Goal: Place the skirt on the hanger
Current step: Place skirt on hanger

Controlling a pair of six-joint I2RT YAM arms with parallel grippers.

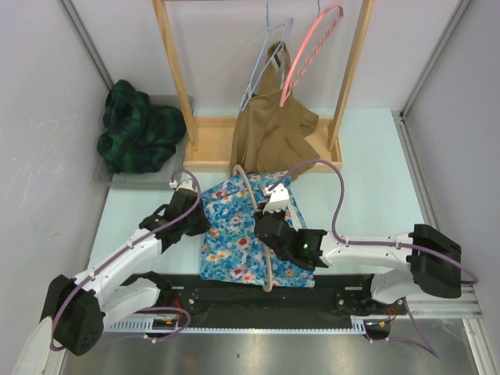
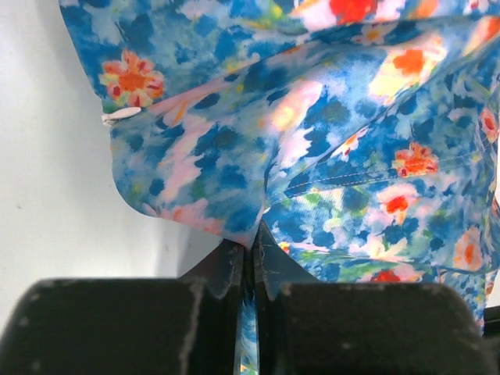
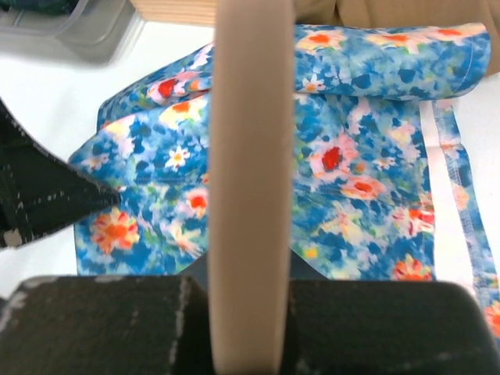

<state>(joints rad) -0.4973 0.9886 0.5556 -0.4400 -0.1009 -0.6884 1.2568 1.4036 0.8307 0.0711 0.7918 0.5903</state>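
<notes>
At far left, a green plaid garment (image 1: pixel 137 129) sits in a grey tray (image 1: pixel 105 173); it is not part of this job. Next, note the left gripper (image 2: pixel 251 262): its jaws are pressed nearly together on a fold at the left edge of the skirt (image 1: pixel 234 234), with floral cloth visible between them. The skirt lies flat on the table in front of both arm bases, near the foot of the wooden rack (image 1: pixel 176 70) on which a brown garment (image 1: pixel 269 133) hangs. Treat the skirt as light, soft and limp. It will sag, bunch and slide under its own weight, so take hold at a hem or the waistband, where the cloth is doubled, and support it at two well-separated points. The beige hanger (image 3: pixel 250 156) lies across the skirt, running from its far edge to its near edge. It is rigid and smooth, so expect cloth to slip along it. At right, the right gripper (image 3: pixel 250 289) is clamped on the hanger's bar.
</notes>
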